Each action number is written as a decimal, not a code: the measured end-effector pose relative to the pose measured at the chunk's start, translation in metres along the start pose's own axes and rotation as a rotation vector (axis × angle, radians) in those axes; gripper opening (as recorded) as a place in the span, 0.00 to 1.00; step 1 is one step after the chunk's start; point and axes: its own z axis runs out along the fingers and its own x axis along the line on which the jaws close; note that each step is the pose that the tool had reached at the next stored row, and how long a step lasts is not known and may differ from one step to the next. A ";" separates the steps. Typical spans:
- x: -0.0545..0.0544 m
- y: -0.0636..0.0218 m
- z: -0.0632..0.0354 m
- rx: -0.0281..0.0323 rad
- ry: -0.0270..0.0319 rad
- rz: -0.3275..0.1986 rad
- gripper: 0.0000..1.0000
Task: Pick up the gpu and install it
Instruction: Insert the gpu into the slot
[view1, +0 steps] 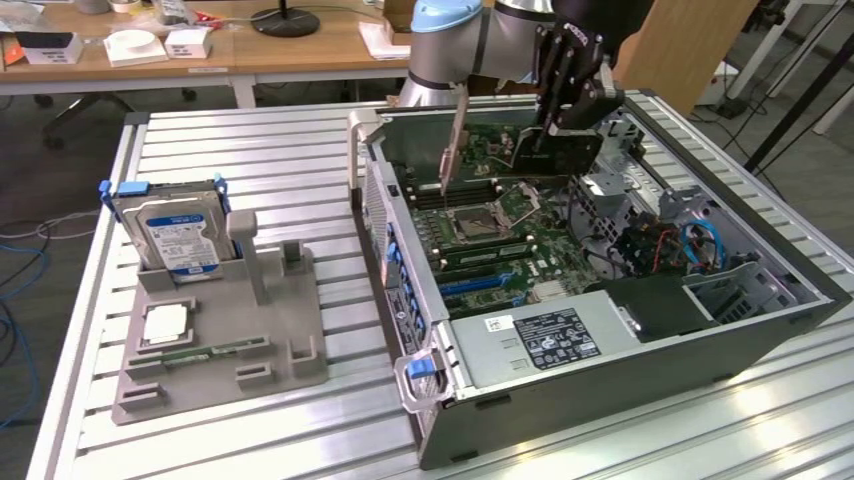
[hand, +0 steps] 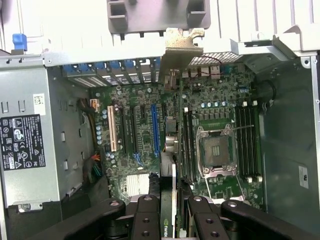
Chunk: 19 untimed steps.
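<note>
My pincer (view1: 571, 118) clamps one gpu (view1: 514, 158) upright between its two fingers (hand: 149, 220); one open computer case (view1: 694, 350) lies beneath it, one hard drive (view1: 174, 235) well apart.

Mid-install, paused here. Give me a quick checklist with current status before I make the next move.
1. gpu gripped by the gripper: ok.
2. gpu above the open case, over the motherboard: ok.
3. gpu seated in a slot: not ok, it hangs above the board.
4. Card edge lined up with the blue slot: cannot tell.
5. Hard drive in its gray holder, outside the case: ok.
</note>
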 end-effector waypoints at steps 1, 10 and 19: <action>0.000 0.0000 0.0000 -0.0001 0.0002 -0.004 0.26; 0.000 0.0000 0.0000 -0.0011 0.0020 -0.049 0.26; 0.000 -0.0001 0.0012 -0.0009 0.0023 -0.056 0.26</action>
